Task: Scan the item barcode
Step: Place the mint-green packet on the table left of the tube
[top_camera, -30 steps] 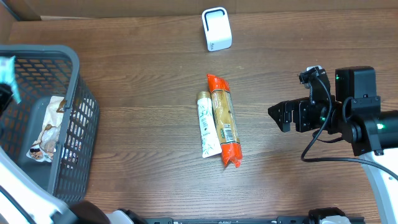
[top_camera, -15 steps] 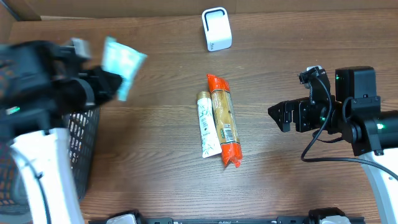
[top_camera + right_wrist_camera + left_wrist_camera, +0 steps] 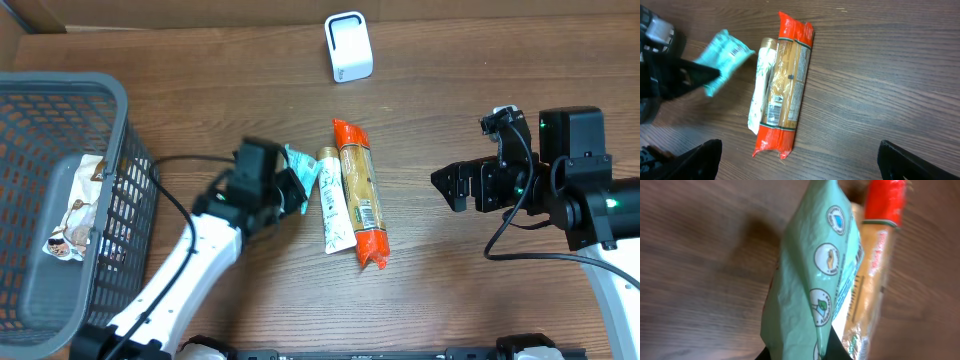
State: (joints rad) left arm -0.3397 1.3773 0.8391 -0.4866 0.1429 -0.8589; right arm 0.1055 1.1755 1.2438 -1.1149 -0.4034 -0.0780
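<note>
Tabletop (image 3: 200,80): my left gripper (image 3: 284,190), clamped on the green packet (image 3: 810,290), has swung nearer the scanner (image 3: 348,46), barcode not yet scanned; my right gripper (image 3: 449,188) stands apart.

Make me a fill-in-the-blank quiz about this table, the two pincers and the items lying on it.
The left pincer grips a packet coloured mint ____. The cream tube lies ____ that packet and the orange-red packet. The right pincer stands ____, holding nothing. A wrapper lies ____ the grey basket.
Missing words: green, between, open, inside.
</note>
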